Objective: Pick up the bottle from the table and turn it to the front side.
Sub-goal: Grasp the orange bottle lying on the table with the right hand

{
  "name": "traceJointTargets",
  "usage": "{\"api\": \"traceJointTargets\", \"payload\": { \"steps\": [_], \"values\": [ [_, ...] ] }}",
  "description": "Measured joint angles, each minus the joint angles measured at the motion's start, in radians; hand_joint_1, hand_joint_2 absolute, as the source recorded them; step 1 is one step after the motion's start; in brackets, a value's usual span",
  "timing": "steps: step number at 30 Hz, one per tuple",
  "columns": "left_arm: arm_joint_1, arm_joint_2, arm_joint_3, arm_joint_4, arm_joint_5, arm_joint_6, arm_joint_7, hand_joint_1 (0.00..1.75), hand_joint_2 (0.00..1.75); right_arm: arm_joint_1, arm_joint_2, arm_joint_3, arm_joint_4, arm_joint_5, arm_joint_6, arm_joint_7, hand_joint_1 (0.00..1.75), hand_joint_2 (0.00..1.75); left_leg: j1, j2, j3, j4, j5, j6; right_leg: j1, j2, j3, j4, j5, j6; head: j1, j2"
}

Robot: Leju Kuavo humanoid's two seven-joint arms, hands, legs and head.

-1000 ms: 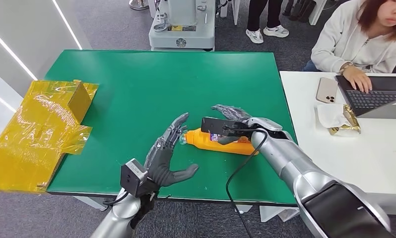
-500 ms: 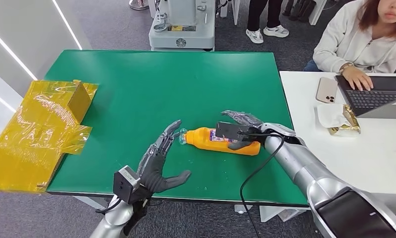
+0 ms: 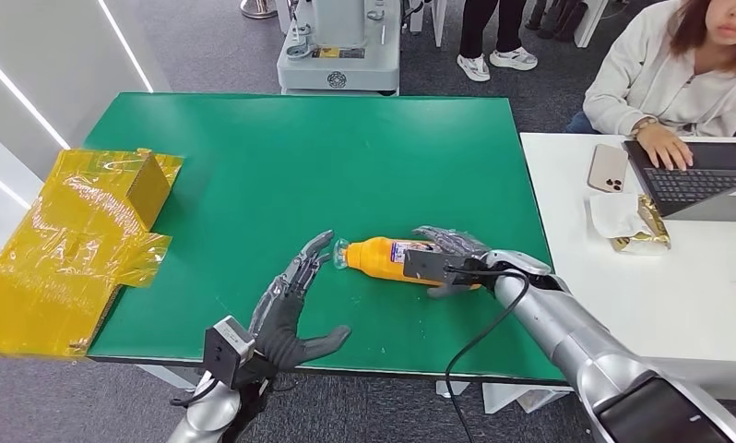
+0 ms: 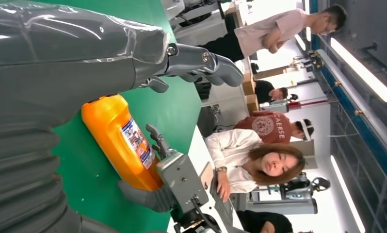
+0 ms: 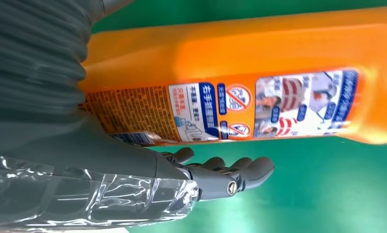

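orange bottle lies on its side on the green table, near the front edge, cap toward the left hand. the right hand is around its base, but i cannot tell if the fingers really grasp it. the left hand is released, fingers spread, fingertips well above the cap.

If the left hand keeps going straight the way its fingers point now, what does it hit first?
Most likely nothing on the table. The left hand is open, high above the green table, its fingers aimed upward, well above the cap.
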Motion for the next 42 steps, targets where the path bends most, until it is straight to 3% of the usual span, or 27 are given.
{"api": "traceJointTargets", "payload": {
  "steps": [10, 14, 34, 42],
  "values": [
    [0.002, 0.0, 0.005, -0.006, 0.044, -0.012, 0.019, 0.0, 1.75, -0.032, -0.002, 0.058, 0.015, 0.026, 0.033, 0.06, 0.02, 1.75, 0.0, 0.0, 0.001, 0.0, 0.0, 0.0, 0.0, 0.0, 0.0, 0.0, 0.0, 0.0, 0.0, 0.0],
    [0.003, 0.0, 0.007, -0.006, 0.053, -0.013, 0.019, 0.0, 1.75, -0.04, -0.002, 0.078, 0.027, 0.046, 0.024, 0.059, 1.64, 1.75, 0.0, 0.0, 0.0, 0.0, 0.0, 0.0, 0.0, 0.0, 0.0, 0.0, 0.0, 0.0, 0.0, 0.0],
    [0.027, 0.0, 0.009, -0.006, 0.071, -0.032, 0.015, 0.0, 1.75, -0.027, -0.019, 0.121, 0.031, 0.055, -0.031, 0.069, 1.74, 1.75, 0.0, 0.0, 0.002, 0.0, 0.0, 0.0, 0.0, 0.001, 0.001, 0.0, 0.0, 0.0, 0.0, 0.0],
    [0.036, 0.002, 0.01, -0.006, 0.074, -0.024, 0.013, 0.0, 1.75, 0.024, -0.026, 0.091, 0.005, -0.018, -0.146, -0.025, 1.75, 1.75, 0.0, 0.0, 0.001, 0.0, 0.0, 0.0, 0.0, 0.0, 0.001, 0.0, 0.0, 0.0, 0.0, 0.0]
  ]
}}
